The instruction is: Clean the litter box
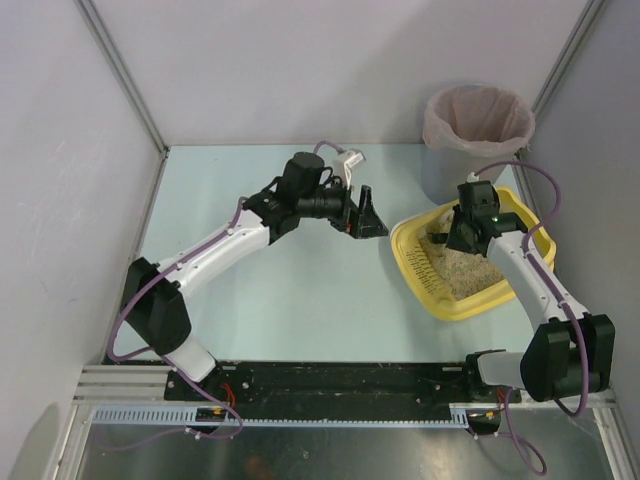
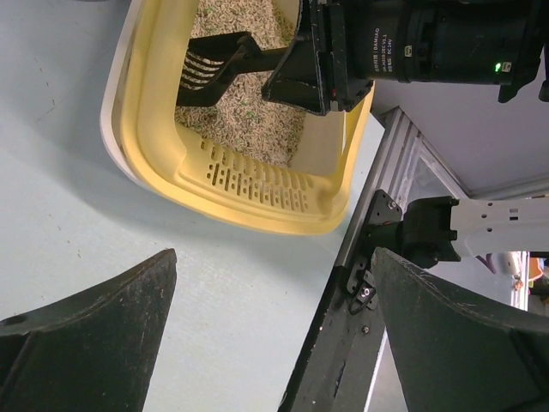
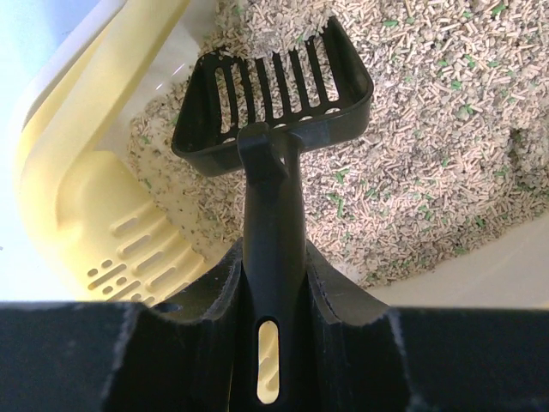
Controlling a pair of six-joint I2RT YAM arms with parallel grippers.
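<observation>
Clamps the black scoop [image 3: 273, 96] by its handle in the right gripper [image 3: 273, 287], jaws narrow around it, with the slotted head over the litter [image 3: 429, 137] inside the litter box [image 3: 64, 202]. Keeps nothing in the left gripper [image 1: 371, 216] — spread wide, left of the litter box and apart from it. Counted: one scoop, one litter box, one grey bin [image 1: 445, 170] just behind the litter box, two grippers.

Left wrist view, upper right of frame: black motor housing [image 2: 403, 51] on the right arm carries a few lines of small white print, running sideways. Letters too fine and blurred to read with confidence. Top and right wrist views — no text, label or number legible.
</observation>
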